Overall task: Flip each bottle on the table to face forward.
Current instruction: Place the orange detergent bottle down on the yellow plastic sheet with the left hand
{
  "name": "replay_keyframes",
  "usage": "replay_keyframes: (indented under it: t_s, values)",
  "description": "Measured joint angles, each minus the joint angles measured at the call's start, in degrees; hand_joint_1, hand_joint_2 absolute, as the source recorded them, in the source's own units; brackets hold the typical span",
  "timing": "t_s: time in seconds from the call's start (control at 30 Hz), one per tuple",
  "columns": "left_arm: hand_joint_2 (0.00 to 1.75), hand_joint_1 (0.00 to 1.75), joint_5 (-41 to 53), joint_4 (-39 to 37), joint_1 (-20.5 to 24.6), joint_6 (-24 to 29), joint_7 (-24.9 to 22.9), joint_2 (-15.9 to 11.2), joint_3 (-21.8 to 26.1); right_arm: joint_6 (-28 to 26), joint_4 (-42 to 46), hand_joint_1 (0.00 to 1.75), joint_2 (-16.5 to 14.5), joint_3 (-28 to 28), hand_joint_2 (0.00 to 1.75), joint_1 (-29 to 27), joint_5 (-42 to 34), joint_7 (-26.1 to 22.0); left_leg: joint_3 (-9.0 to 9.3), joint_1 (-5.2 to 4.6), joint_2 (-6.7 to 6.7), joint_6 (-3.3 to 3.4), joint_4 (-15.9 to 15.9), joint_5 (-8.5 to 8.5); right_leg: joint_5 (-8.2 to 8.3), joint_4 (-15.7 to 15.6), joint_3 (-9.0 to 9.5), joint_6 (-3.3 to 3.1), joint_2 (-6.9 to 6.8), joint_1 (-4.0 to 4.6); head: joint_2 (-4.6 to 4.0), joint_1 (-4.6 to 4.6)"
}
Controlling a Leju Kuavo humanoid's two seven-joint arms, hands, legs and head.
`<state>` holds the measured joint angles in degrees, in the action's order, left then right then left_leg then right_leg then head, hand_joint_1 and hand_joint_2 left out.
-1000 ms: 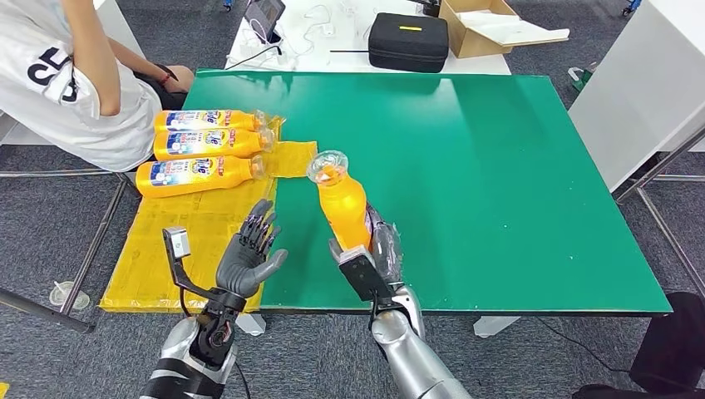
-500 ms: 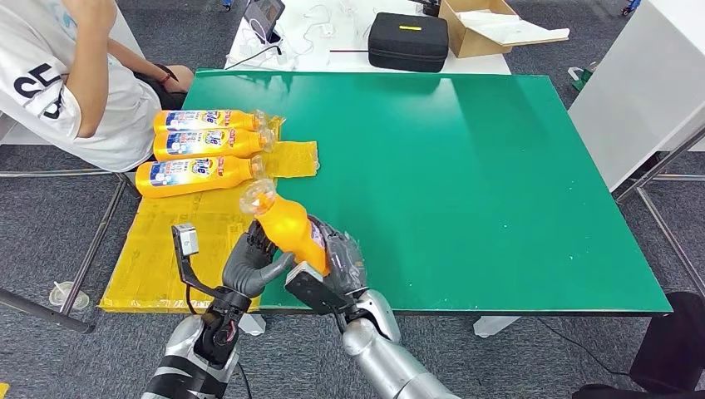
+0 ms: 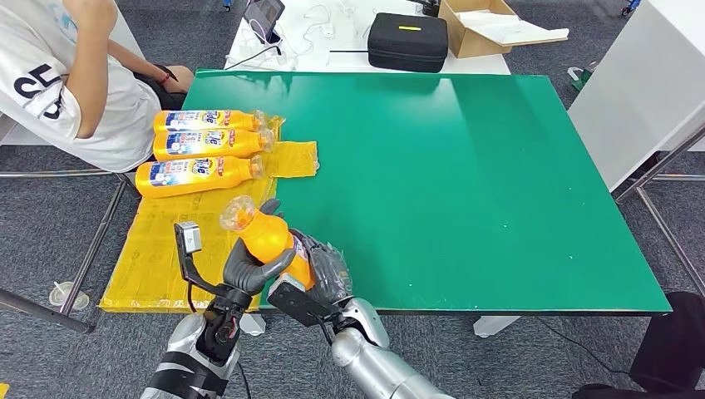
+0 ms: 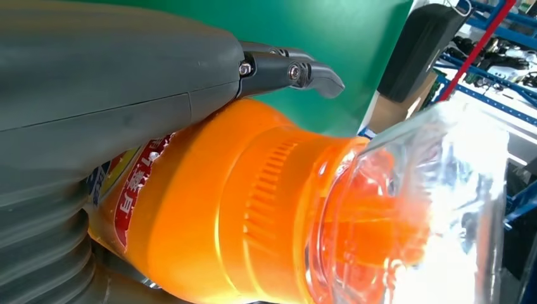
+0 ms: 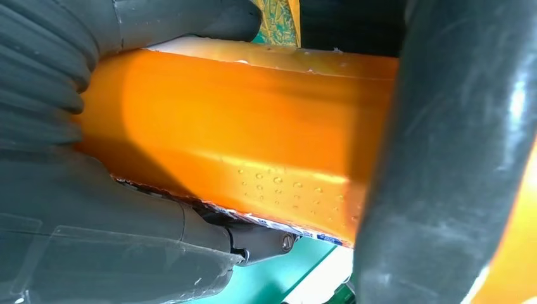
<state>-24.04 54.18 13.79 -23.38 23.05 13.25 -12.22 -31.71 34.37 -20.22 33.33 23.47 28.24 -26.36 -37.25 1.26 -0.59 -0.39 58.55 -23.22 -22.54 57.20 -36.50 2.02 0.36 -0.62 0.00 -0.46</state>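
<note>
You have the orange bottle [image 3: 270,239] caught between both hands just above the bench's [image 3: 465,183] near left corner, tilted so its clear cap [image 3: 236,214] points up and toward the far left. Your right hand [image 3: 320,270] wraps the lower body of the bottle from the right side, fingers curled around it; in the right wrist view the orange body [image 5: 240,145] lies pressed between the grey thumb and the dark fingers [image 5: 443,158], with the torn edge of a label peeking out along one side. Your left hand [image 3: 249,264] cups the same bottle from the left, its thumb lying across the bottle's front. In the left wrist view a dark fingertip [image 4: 297,71] curls over the shoulder of the bottle [image 4: 240,209], whose red and blue label shows beside the palm, and the transparent cap [image 4: 418,202] sits close to the lens. Three more bottles [image 3: 204,154] lie side by side on the yellow sheet [image 3: 179,237] at the bench's left edge, labels up, caps pointing right. A person [image 3: 75,75] in a white shirt sits by the far left corner. Beyond the far edge a white table carries a black case [image 3: 408,40] and an open cardboard box [image 3: 486,25].
</note>
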Motion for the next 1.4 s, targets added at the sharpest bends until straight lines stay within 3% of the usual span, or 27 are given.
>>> replay_keyframes:
  t_s: [0.07,0.2,0.23,0.63,0.73,0.77,0.87,1.2,1.4]
  values:
    - [1.75,0.0,0.24,-0.09,0.05,0.24,0.19,0.0,0.0,-0.01,-0.26,1.75,0.0,0.25,1.75,0.18,-0.14,0.0,0.0,0.0,0.0,0.0,0.0,0.0,0.0,0.0,0.0,0.0,0.0,0.0,0.0,0.01]
    - [1.75,1.68,0.79,-0.23,0.1,0.55,0.47,0.0,0.0,-0.16,-0.61,1.75,0.0,0.8,1.75,0.36,-0.49,0.08,0.0,0.0,0.0,0.0,0.0,0.0,0.0,0.0,0.01,0.0,0.0,0.0,0.0,0.0]
    - [1.75,1.75,0.99,-0.26,0.11,0.73,0.58,0.0,-0.01,-0.28,-0.68,1.75,0.0,0.89,1.75,0.4,-0.79,0.05,0.01,0.0,0.0,0.0,0.0,0.0,0.0,0.0,0.01,0.0,0.0,0.0,0.0,0.0]
    - [1.75,1.75,1.62,-0.31,0.28,1.2,1.38,0.0,-0.06,-3.27,-1.16,1.71,0.03,0.38,1.75,0.56,-0.9,-1.18,0.01,0.0,0.0,0.0,0.0,0.0,0.0,0.0,0.01,0.0,0.0,0.0,0.0,0.0]
    - [1.75,1.75,0.48,-0.27,0.29,0.97,1.15,0.0,0.04,-3.6,-1.17,0.44,0.04,-0.09,1.75,0.58,0.09,-1.04,0.0,0.0,0.0,0.0,0.0,0.0,0.0,0.0,0.01,0.0,0.0,0.0,0.01,0.0]
    - [1.75,1.75,0.04,-0.22,0.29,0.93,1.04,0.0,0.12,-3.64,-1.17,0.03,0.04,-0.22,1.31,0.59,0.42,-0.92,0.0,0.0,0.0,0.0,0.0,0.0,0.0,0.0,0.01,0.0,0.0,0.0,0.01,0.01]
    - [1.75,1.75,-0.94,0.25,0.28,1.02,0.78,0.01,0.54,-4.26,-1.17,0.0,0.04,-0.68,0.0,0.66,1.19,-0.57,0.0,0.0,0.0,0.0,0.0,0.0,0.0,0.0,0.01,0.0,0.0,0.0,0.01,0.01]
    - [1.75,1.75,-1.14,2.57,0.95,5.46,1.03,-0.13,4.69,-3.25,-0.5,0.0,0.09,-3.61,0.0,1.16,1.18,0.06,0.01,0.0,-0.01,-0.01,0.0,0.02,0.01,0.0,0.01,0.0,0.0,0.0,0.0,0.0]
    - [1.75,1.75,3.1,3.36,2.2,12.25,5.28,-0.6,7.79,1.71,5.99,0.0,0.8,-5.09,0.0,-0.13,-2.05,-1.28,0.0,0.0,0.0,-0.01,0.0,0.02,0.0,0.0,-0.01,0.0,0.0,0.0,0.01,0.01]
